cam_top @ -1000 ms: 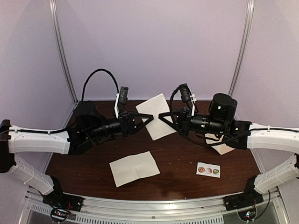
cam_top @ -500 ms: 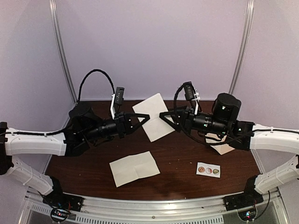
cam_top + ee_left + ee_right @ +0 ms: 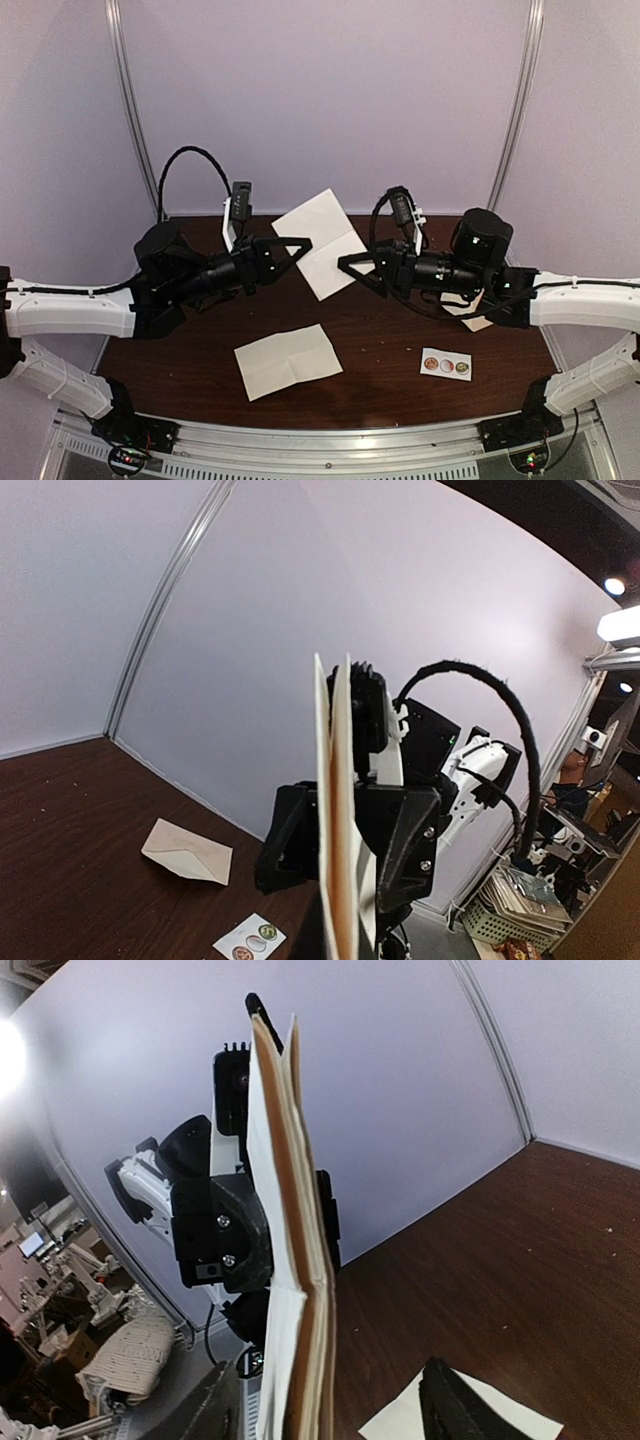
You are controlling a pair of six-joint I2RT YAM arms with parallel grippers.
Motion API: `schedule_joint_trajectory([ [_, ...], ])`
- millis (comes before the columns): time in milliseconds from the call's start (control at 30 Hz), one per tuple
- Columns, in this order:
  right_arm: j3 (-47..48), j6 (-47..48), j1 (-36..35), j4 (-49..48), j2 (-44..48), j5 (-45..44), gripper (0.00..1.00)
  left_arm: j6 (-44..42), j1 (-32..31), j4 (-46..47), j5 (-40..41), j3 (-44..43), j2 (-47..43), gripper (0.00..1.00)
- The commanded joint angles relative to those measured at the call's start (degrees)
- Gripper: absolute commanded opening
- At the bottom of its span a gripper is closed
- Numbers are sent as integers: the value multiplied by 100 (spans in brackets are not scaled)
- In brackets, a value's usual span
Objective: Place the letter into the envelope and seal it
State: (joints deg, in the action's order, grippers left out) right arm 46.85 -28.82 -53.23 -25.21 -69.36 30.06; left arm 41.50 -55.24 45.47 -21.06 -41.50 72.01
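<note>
The handover has just gone through: a second ago my right tool (image 3: pixel 346 262) was clamped on the letter (image 3: pixel 318 240) while the left was only part closed. Now the left tool (image 3: pixel 302 244) is shut tight on the folded sheet, and the right one has let go, its fingers (image 3: pixel 462 1412) standing wide on either side of the paper's edge with a gap showing. The left arm has also drawn back toward its own side and taken the sheet with it, so the letter hangs in the air above the far half of the table (image 3: pixel 380 340), carried by the left tool alone. The envelope (image 3: pixel 190 852) lies flat on the table under my right arm, half hidden from above, well apart from the letter. The sticker strip (image 3: pixel 445 364) sits near it toward the front edge, and a second sheet (image 3: pixel 288 360) lies untouched at front centre. I read this as freeing my right side to close on the letter again. Nothing is inserted or sealed yet, so the task is at an early stage.
</note>
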Motion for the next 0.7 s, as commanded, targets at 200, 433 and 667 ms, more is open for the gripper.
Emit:
schedule_joint_trajectory([
  [200,225,325,49,427,162,-32,0,-397,-25,-944,1057,238,-743,49],
  [433,886,1574,111,2866,221,-238,0,-1023,68,-3552,2294,-233,-1734,78],
  [667,1453,2185,98,4319,-177,612,0,-1979,102,-5227,888,-1451,-1205,87],
])
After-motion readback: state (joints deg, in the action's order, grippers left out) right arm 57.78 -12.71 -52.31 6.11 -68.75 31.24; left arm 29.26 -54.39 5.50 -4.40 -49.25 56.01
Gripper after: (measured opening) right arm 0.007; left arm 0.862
